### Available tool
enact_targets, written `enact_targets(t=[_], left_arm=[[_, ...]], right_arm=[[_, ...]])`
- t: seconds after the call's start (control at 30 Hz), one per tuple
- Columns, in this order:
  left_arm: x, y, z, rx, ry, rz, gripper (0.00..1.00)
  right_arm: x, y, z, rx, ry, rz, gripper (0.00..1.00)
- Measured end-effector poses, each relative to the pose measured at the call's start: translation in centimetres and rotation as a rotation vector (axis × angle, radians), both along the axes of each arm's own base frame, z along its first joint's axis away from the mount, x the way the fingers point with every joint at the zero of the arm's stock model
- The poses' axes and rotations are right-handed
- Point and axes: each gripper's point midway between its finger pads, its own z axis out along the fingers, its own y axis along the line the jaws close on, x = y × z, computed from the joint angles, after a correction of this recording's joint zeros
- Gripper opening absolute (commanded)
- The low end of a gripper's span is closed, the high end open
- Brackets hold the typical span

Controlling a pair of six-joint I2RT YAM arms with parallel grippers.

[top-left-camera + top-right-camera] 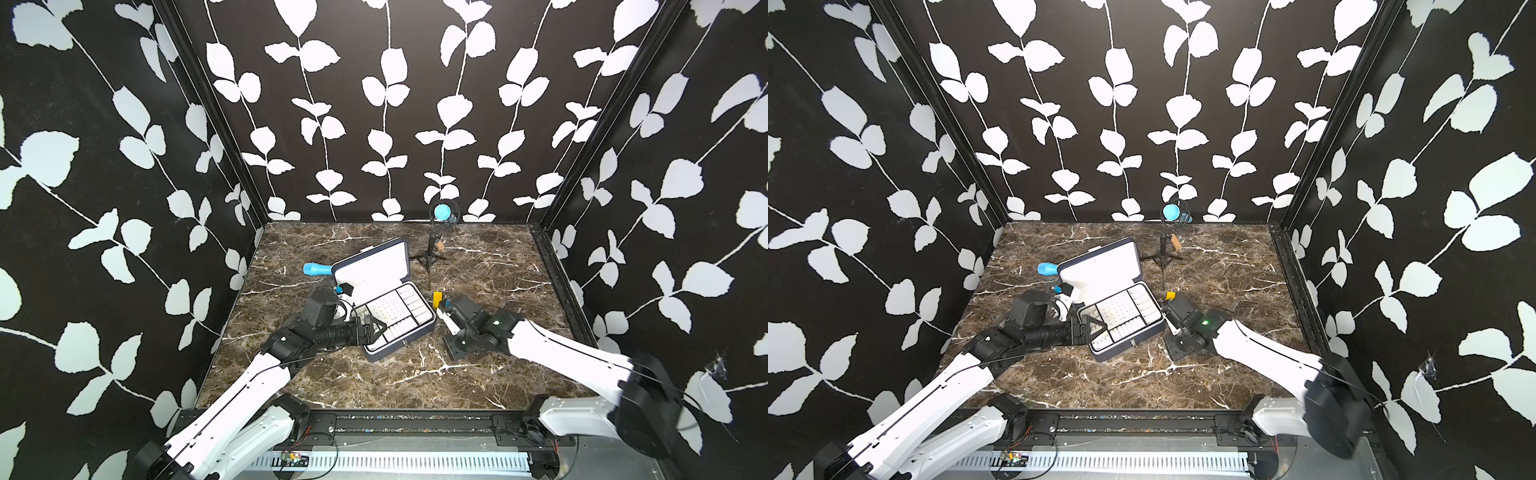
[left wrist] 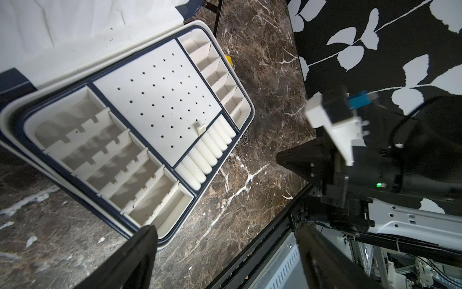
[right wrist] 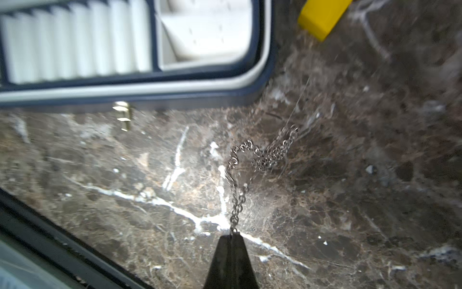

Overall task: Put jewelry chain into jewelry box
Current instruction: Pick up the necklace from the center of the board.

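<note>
Pinching jewelry chain [image 3: 267, 160], right pincer [image 3: 231, 235] beside open jewelry box [image 3: 150, 93]; left pincer [image 2: 225, 232] wide.

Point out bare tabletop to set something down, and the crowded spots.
Bare: the marble strip between the jewelry box and the front rail, and the stretch between the tripod and the right wall. Crowded: the box's right end, with yellow block, right gripper and jewelry chain; the left gripper crowds its left end.

A robot lab's test booth: leaf-print walls [image 1: 374, 104] box in a marble-look desk [image 1: 415, 382]; a mounting rail [image 1: 415, 420] and slotted cable duct [image 1: 415, 461] line the bottom edge.
</note>
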Motion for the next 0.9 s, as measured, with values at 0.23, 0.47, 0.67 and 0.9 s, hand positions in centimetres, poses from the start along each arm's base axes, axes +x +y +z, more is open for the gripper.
enact_targets(t=[0.23, 0.47, 0.67, 0.9], left_arm=[[-1.2, -2.4, 3.4, -0.014, -0.158, -0.125, 0.9], [-3.2, -6.0, 6.1, -0.049, -0.357, -0.265, 0.86], [-2.1, -8.3, 5.7, -0.01, -0.54, -0.273, 0.64], [0.2, -9.6, 4.7, 0.094, -0.838, -0.247, 0.53]], right_arm=[[1.2, 1.3, 7.6, 0.152, -0.139, 0.001, 0.0], [1.5, 1.2, 9.8, 0.266, -0.119, -0.137, 0.0], [2.6, 0.4, 11.4, 0.418, -0.05, -0.364, 0.0], [3.4, -1.2, 11.2, 0.505, 0.016, -0.644, 0.0]])
